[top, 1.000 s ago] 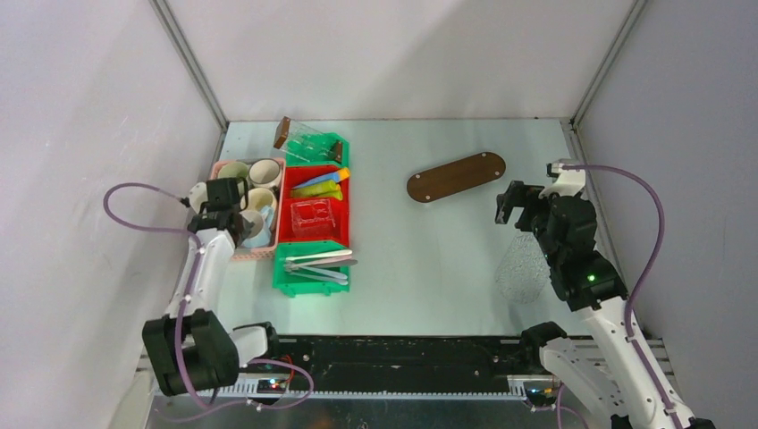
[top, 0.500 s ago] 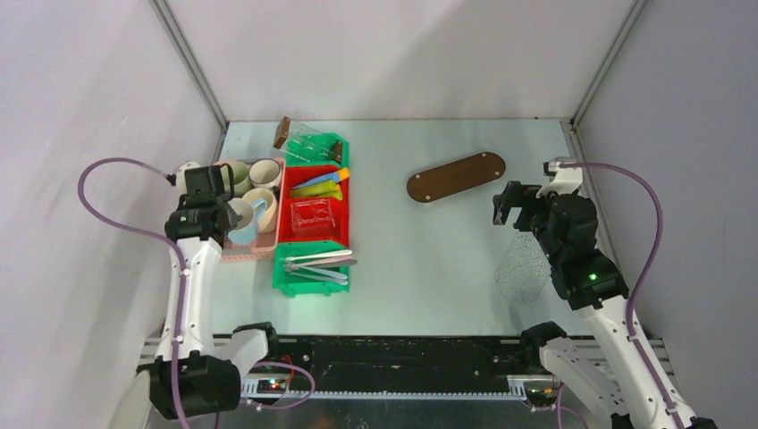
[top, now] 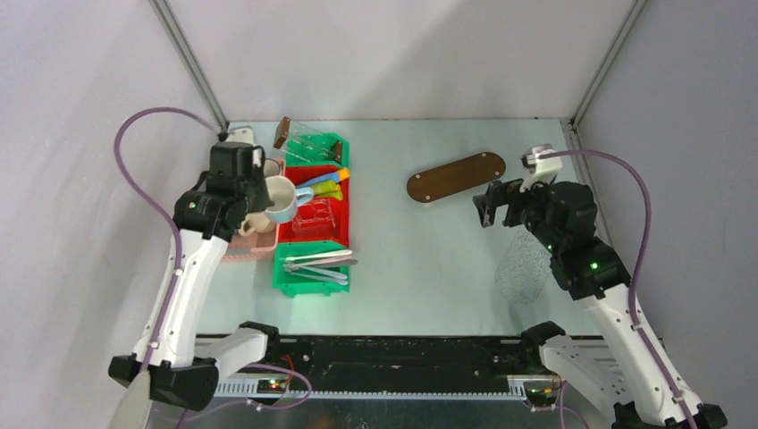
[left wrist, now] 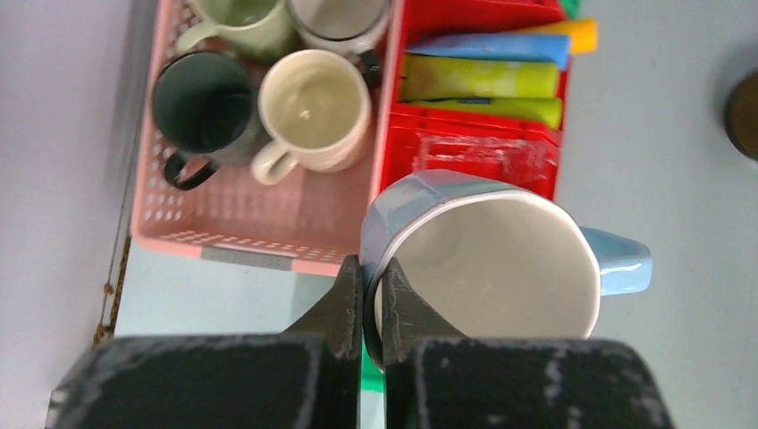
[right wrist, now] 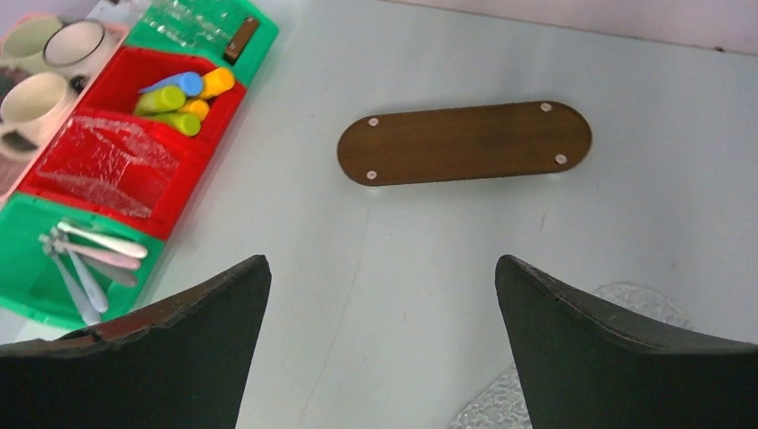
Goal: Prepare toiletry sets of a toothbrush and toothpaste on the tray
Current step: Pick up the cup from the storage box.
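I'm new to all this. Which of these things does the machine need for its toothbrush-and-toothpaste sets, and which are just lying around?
For the job: pale blue mug in the left fingers; cream mug; dark mug; toothpaste tubes; toothbrushes; wooden tray.

Lying about: clear plastic box in the red bin; clear textured piece by the right arm; clear case in the far green bin.

Both arms are wearing white shells on their long links and black housings at the joints. At the left end of the black toothed rail [top: 393,353], the left arm [top: 183,286] is trailing a looping mauve cable [top: 161,110]. At the rail's right end, the right arm [top: 626,344] is trailing a second mauve cable [top: 647,223] and glowing with a small green light [top: 591,265]. The left gripper [left wrist: 368,268] is showing matte black, scuffed fingers [left wrist: 344,304]. The right gripper [right wrist: 383,264] is showing broad black wedge-shaped fingers [right wrist: 206,304].
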`<state>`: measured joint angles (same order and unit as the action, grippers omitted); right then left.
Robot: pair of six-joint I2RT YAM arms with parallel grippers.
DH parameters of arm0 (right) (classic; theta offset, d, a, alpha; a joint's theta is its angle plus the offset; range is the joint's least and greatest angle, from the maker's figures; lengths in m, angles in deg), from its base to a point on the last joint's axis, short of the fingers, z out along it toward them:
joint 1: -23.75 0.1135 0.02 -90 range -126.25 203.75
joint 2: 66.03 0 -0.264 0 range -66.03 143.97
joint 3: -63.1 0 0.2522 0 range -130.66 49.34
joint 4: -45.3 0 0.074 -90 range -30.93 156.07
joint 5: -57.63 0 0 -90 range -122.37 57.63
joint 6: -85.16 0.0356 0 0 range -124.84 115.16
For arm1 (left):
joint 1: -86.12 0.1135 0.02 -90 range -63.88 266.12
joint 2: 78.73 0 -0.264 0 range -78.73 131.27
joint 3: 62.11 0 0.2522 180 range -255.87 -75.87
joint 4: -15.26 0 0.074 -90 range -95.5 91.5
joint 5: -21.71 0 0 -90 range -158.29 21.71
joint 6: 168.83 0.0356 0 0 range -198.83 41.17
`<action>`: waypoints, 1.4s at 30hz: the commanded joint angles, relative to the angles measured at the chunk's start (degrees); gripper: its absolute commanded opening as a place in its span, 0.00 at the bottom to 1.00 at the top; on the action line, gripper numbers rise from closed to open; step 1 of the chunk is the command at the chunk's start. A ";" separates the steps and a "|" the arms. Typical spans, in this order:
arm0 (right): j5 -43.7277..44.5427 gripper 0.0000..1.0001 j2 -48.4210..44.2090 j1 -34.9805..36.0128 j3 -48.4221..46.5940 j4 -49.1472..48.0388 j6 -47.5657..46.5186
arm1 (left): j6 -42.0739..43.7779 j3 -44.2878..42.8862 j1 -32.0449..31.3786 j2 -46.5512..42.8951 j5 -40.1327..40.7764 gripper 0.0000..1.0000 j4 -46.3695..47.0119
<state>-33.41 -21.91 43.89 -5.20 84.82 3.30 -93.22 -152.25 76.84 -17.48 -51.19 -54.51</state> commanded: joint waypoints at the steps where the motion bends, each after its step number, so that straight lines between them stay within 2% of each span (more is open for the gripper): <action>1: -3.01 0.99 3.06 4.73 -4.15 0.02 -5.46 | 4.19 -5.37 -6.91 2.25 -1.89 0.00 1.72; 4: -1.36 0.99 5.86 9.48 -5.31 0.19 -8.51 | 4.47 -6.59 -11.53 4.24 -1.85 0.00 1.78; 10: 2.40 1.00 10.45 24.23 -6.09 -2.64 -18.74 | 4.72 -9.30 -19.64 8.00 -1.28 0.00 2.15; 14: 0.90 0.99 13.47 29.03 -6.09 -5.38 -21.88 | 4.85 -11.46 -24.79 10.70 -0.66 0.00 1.95; 27: 0.52 0.91 23.06 34.20 -7.80 -10.12 -22.55 | 2.62 -15.84 -36.12 15.76 -0.02 0.00 1.75; 42: 3.14 0.71 28.67 35.28 -7.82 -8.89 -22.06 | 0.64 -18.23 -40.05 18.41 -0.55 0.00 1.34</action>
<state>-32.69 6.18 78.82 -10.49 77.35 -18.47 -90.84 -166.92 37.56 1.23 -52.02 -56.52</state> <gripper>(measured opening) 0.744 0.046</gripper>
